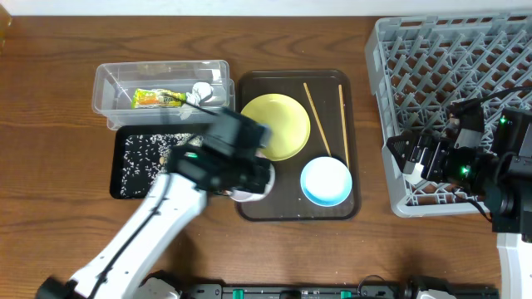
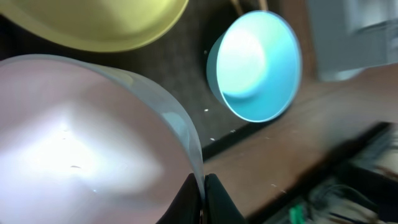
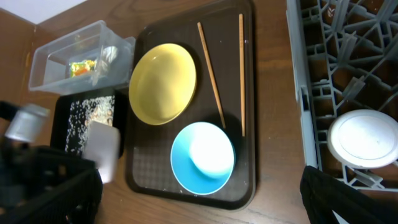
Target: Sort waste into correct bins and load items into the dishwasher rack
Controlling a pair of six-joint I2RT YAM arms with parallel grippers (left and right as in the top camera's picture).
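The left gripper (image 2: 203, 200) is pinched tight on the rim of the white bowl (image 2: 74, 143), one finger on each side of the thin wall. Seen from overhead, this bowl sits at the 8 o'clock edge of the brown tray (image 1: 287, 198), mostly hidden under the wrist; it is raised off the tray. On that tray, the yellow plate (image 1: 278, 124) lies at 11 o'clock, close beside the held bowl. The blue bowl (image 1: 326, 181) stands upright at 5 o'clock, and the two chopsticks (image 1: 317, 119) lie apart from each other at 1 o'clock, running from the far edge down towards the blue bowl. At 10 o'clock from the brown tray stands the clear tub (image 1: 104, 83), with the snack wrapper (image 1: 158, 98) and the white scrap (image 1: 202, 91) inside it. Just below the tub, at 9 o'clock from the brown tray, is the black tray (image 1: 115, 178), with rice grains (image 1: 137, 158) scattered over its floor. The rack (image 1: 432, 58) fills the 2 to 3 o'clock side of the table (image 1: 50, 124). The right gripper (image 1: 416, 158) hangs over the rack's 7 o'clock corner with its fingers spread wide and nothing between them.
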